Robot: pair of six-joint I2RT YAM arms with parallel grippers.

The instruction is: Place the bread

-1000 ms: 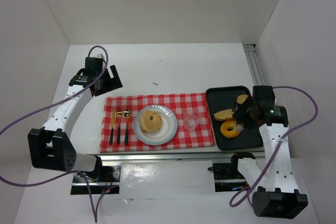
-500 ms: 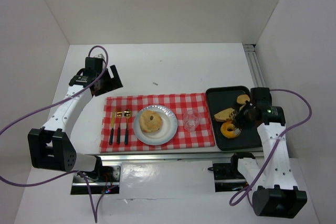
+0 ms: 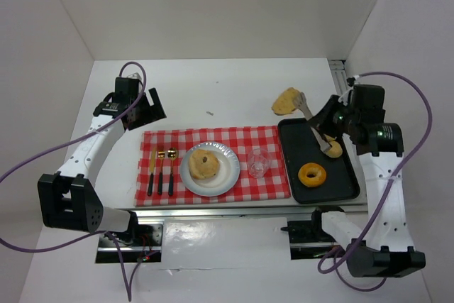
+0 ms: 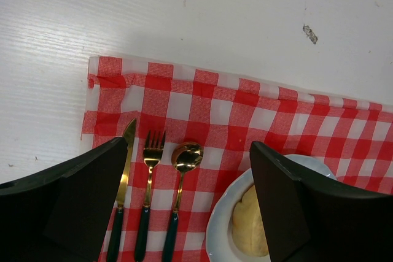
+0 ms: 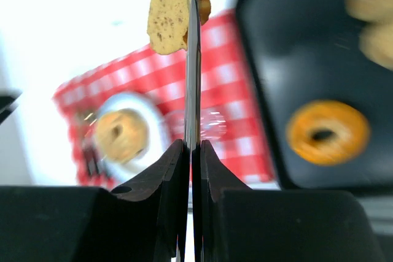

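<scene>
"Holding what, that right claw?"

"It was pinched narrow on a thin metal tool. The bread slice hung at the tool's far tip, straight ahead of the claw and raised off the desk."

"And the plate?"

"Past the bread, lower and to the claw's left in its own view, with a bun on it. The tool's long axis pointed toward the back of the table instead. The left claw gaped wide over the cutlery, so I judged the carry belonged to the right arm."
</scene>
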